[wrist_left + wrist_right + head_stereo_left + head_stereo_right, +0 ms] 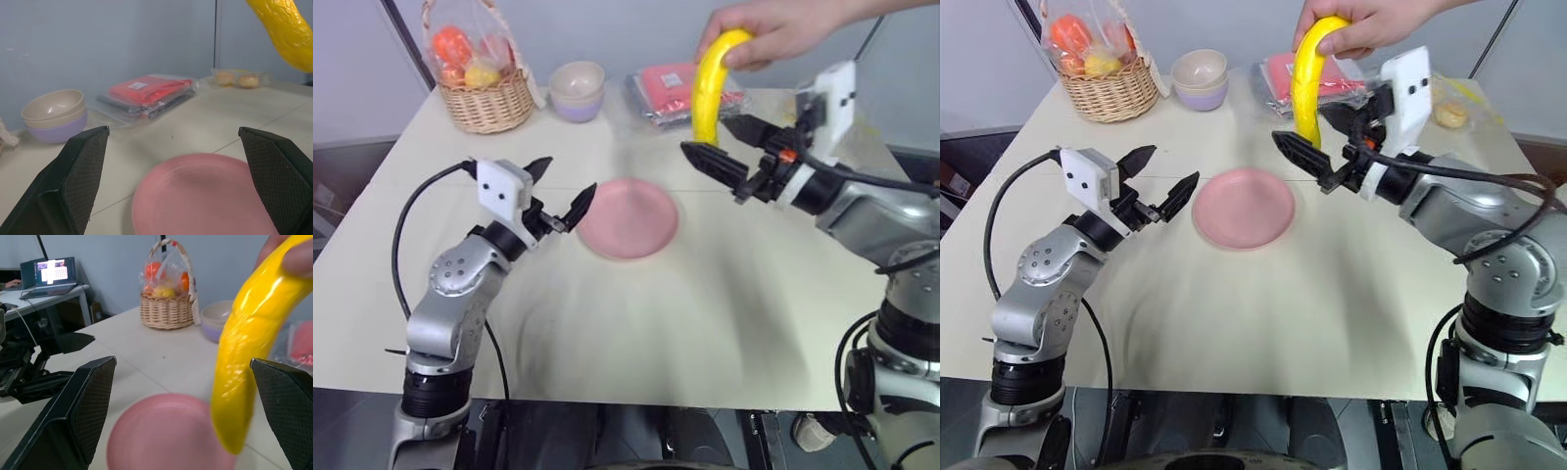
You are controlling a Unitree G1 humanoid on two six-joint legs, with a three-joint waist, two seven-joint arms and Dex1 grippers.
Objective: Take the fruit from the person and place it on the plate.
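Reaching with the right gripper toward the banana, jaws spread wide and holding nothing. Hanging nearly upright from the person's hand, which is pinching the curved top end, with the lower tip dangling between the two black fingers, above the far right edge of the plate. Not yet closing; judging by the right wrist view, sitting nearer one finger than the other, so centring first looks wise.

Doing this well probably means: sliding the jaws a little further along so the pads meet the thicker middle rather than the tapering tip, squaring the fingers across the curve, then squeezing gently, since the skin looks smooth and likely slippery. Waiting for the hand to let go before pulling away, and keeping clear of the person's fingers up top.

Hovering with the left gripper just beside the plate's near left rim, fingers likewise wide apart and empty; best kept out of the way. Lying bare on the table, ready to receive, with the bowl and basket close together at the far side.
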